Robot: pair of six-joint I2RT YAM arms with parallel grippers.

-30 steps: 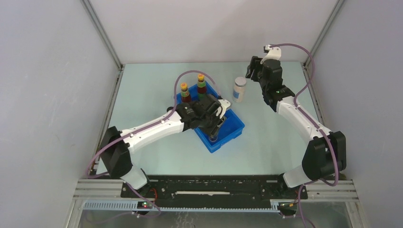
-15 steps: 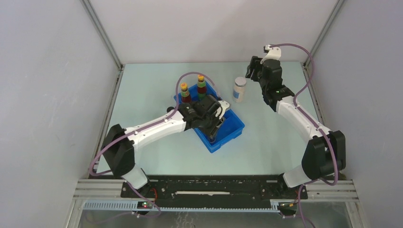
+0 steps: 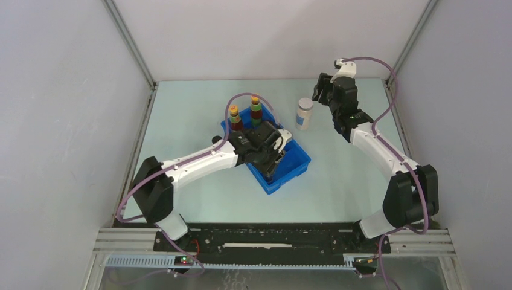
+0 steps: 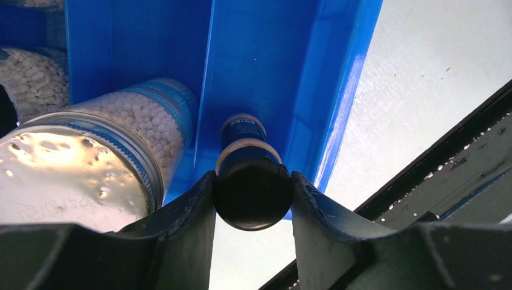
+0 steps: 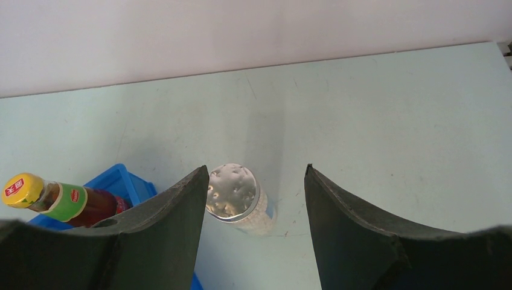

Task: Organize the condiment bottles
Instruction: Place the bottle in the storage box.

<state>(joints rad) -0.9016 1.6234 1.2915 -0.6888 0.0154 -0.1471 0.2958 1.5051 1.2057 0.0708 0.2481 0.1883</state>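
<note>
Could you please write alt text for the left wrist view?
The left gripper is shut on a small black-lidded spice jar inside a blue tray compartment. In the next compartment stands a larger silver-lidded jar of white granules.

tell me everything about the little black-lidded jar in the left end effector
A small round jar with a black lid, dark blue label between pale bands. It is upright in a narrow compartment of the blue plastic tray, near its outer wall. The left end effector is shut on it, one finger against each side of the lid.

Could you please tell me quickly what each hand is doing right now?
Left hand: closed on a black-lidded spice jar.
Right hand: open, holding nothing.
</note>
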